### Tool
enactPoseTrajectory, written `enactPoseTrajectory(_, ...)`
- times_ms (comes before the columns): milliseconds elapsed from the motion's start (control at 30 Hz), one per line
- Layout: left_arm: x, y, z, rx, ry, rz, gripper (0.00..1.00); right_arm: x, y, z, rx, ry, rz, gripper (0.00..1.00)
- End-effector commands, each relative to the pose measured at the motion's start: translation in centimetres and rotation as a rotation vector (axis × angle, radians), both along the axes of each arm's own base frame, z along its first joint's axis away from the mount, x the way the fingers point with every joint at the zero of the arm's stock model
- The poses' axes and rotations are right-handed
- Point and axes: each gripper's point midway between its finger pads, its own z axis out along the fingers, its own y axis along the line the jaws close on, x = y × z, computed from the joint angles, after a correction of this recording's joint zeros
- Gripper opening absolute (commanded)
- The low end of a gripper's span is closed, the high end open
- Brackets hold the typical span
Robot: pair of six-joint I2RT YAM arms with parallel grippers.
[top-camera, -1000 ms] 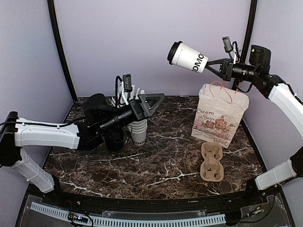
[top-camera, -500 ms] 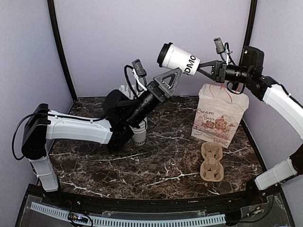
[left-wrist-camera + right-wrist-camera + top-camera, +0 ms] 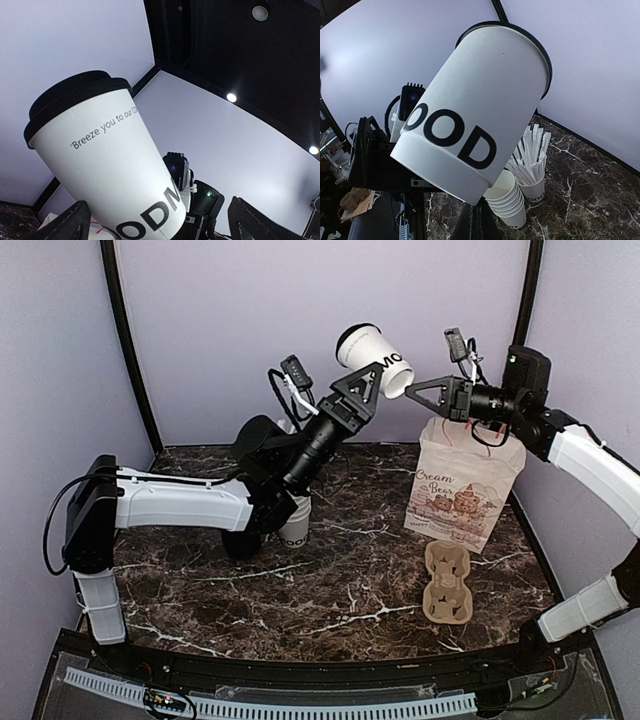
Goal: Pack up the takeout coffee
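Takeout coffee (image 3: 378, 352) is held in the air above the back edge of the counter (image 3: 330, 590), about midway along it and higher than the top of the paper bag (image 3: 465, 490). The cup is tilted, with its black lid turned up and to the left and its base turned down toward the right gripper (image 3: 410, 390), whose fingers are pressed together on the rim of the base. The left gripper (image 3: 372, 380) is raised from the left side to the cup's lower half. Its fingers (image 3: 67, 227) are spread wide, one on each side of the cup, and contact with the wall cannot be made out. Large black lettering is seen near the base, and a line of small print is seen higher on the wall in the left wrist view. The paper bag is stood upright near the counter's back right corner, with a cardboard cup carrier (image 3: 447, 583) laid flat just in front of it, toward the right edge. A stack of lidless cups (image 3: 507, 200) and a cup of straws (image 3: 532, 175) are placed side by side toward the back left, below the left arm.
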Motion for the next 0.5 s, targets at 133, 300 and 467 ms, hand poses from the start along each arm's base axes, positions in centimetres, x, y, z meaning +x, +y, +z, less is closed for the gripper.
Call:
enactPoseTrajectory(133,0.5,-0.2,0.1,-0.024,0.038,-0.053,0.99,-1.2,0.7,-0.3,-0.016,-0.032,0.047,0.00)
enactPoseTrajectory(300,0.1,0.0,-0.5,-0.021,0.058,-0.086,0.99,-0.8,0.7,-0.7,-0.025,-0.033,0.034,0.00)
enactPoseTrajectory(467,0.0,0.8,-0.5,-0.020,0.061,-0.059,0.99,-0.8,0.8,-1.4,-0.035,-0.029,0.044,0.00)
